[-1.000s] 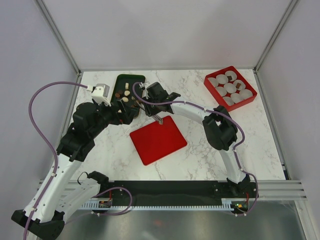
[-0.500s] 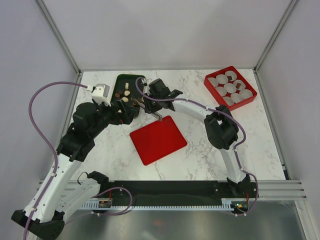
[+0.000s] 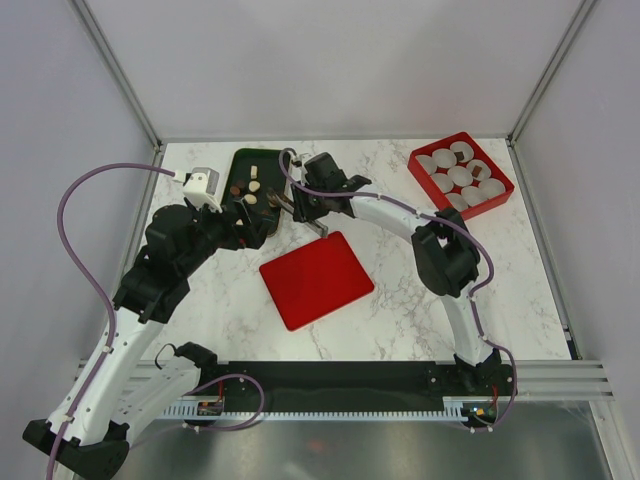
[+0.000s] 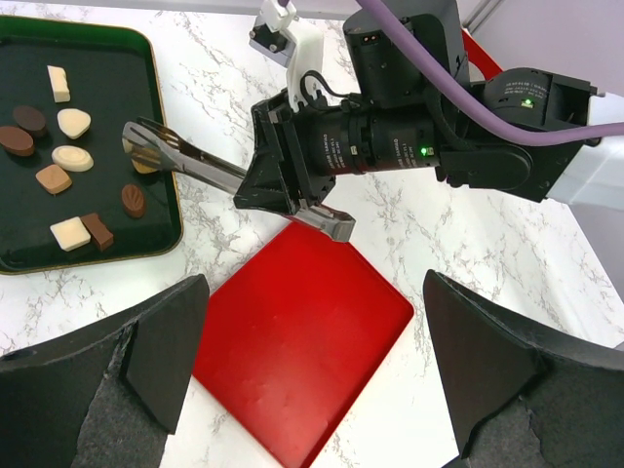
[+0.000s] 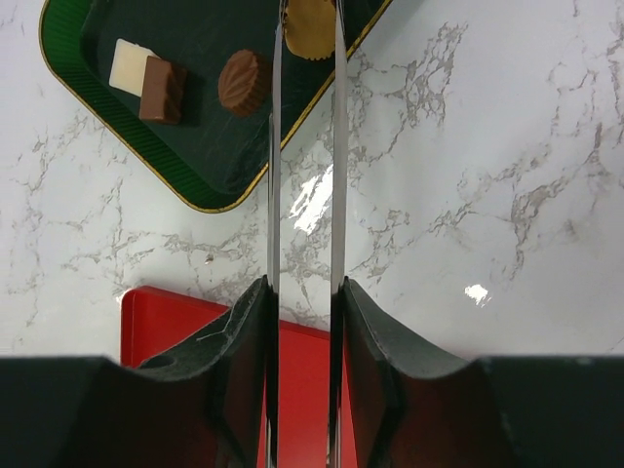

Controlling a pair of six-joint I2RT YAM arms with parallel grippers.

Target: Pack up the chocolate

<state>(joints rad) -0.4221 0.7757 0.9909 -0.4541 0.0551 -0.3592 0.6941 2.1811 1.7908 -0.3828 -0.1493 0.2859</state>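
Metal tongs (image 4: 195,168), clamped in the right fingers (image 5: 375,351), straddle a tan chocolate (image 5: 309,24); left fingers (image 4: 161,351) gape open.

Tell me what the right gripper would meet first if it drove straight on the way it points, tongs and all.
Probably the tan round chocolate at the green tray's edge: the tongs held in the right gripper have their tips either side of it. Their height above it is unclear.

The left gripper (image 4: 312,288) hangs wide open, left of centre; the right arm reaches left, its gripper (image 5: 302,292) clamping tongs (image 4: 185,162).
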